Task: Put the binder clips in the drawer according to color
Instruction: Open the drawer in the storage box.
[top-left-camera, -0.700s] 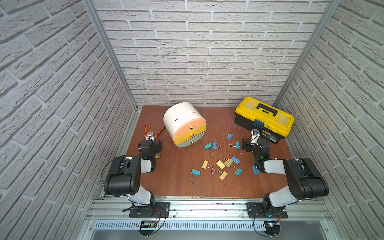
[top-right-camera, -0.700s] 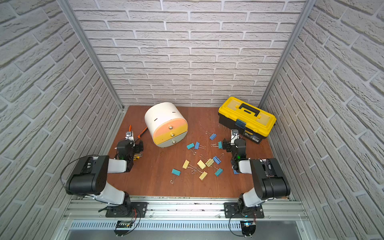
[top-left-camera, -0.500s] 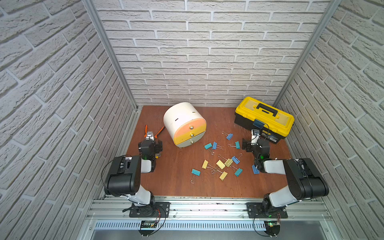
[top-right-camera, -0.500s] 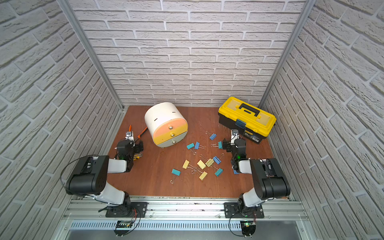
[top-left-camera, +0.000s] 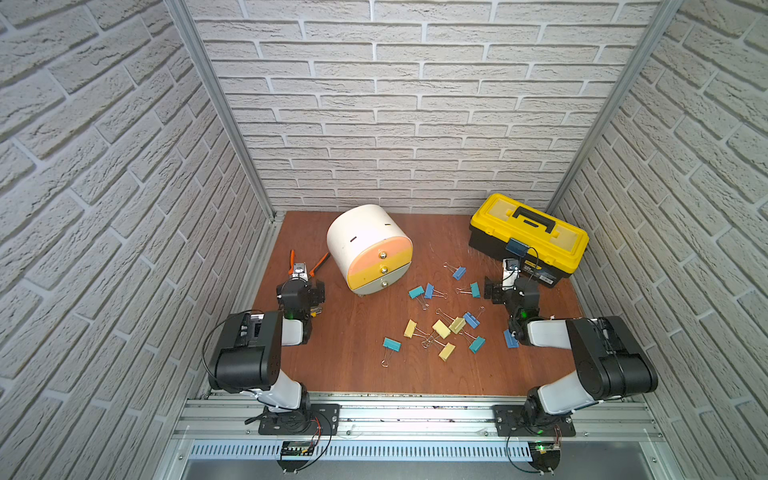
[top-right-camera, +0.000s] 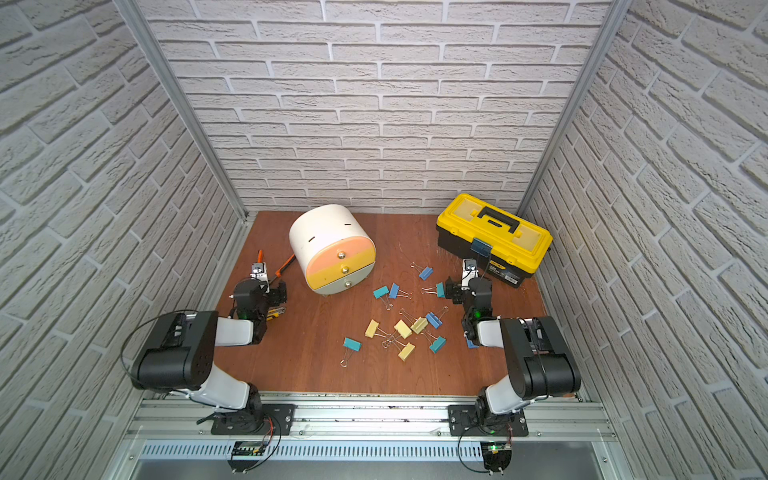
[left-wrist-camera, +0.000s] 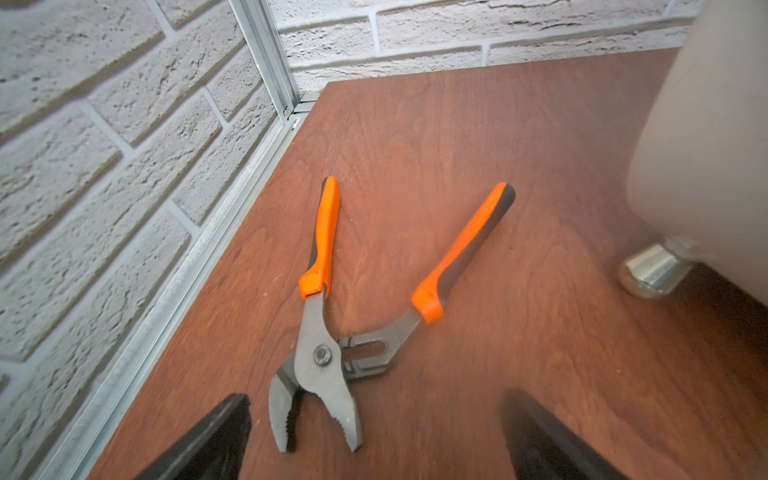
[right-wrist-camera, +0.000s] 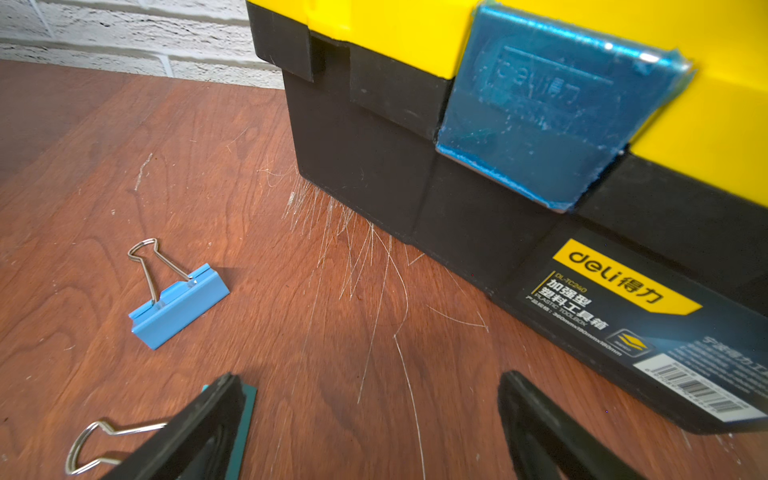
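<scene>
Several binder clips, blue, teal and pale yellow, lie scattered mid-table around a yellow one (top-left-camera: 441, 328) (top-right-camera: 402, 328). The drawer (top-left-camera: 370, 249) (top-right-camera: 332, 249), a white drum with peach, yellow and grey-green fronts, stands at the back left, all three shut. My right gripper (right-wrist-camera: 369, 378) (top-left-camera: 510, 289) hangs open and empty low over bare wood by the toolbox. A teal clip (right-wrist-camera: 245, 415) (top-left-camera: 475, 289) lies just outside one of its fingers, and a blue clip (right-wrist-camera: 178, 305) lies farther off. My left gripper (left-wrist-camera: 378, 399) (top-left-camera: 302, 291) is open and empty over the pliers' jaws.
Orange-handled pliers (left-wrist-camera: 324, 332) (top-left-camera: 320, 262) lie between the left wall and the drawer unit. A yellow-and-black toolbox (top-left-camera: 532, 237) (right-wrist-camera: 415, 145) stands shut at the back right. One blue clip (top-left-camera: 510, 338) lies against the right arm. Brick walls close three sides.
</scene>
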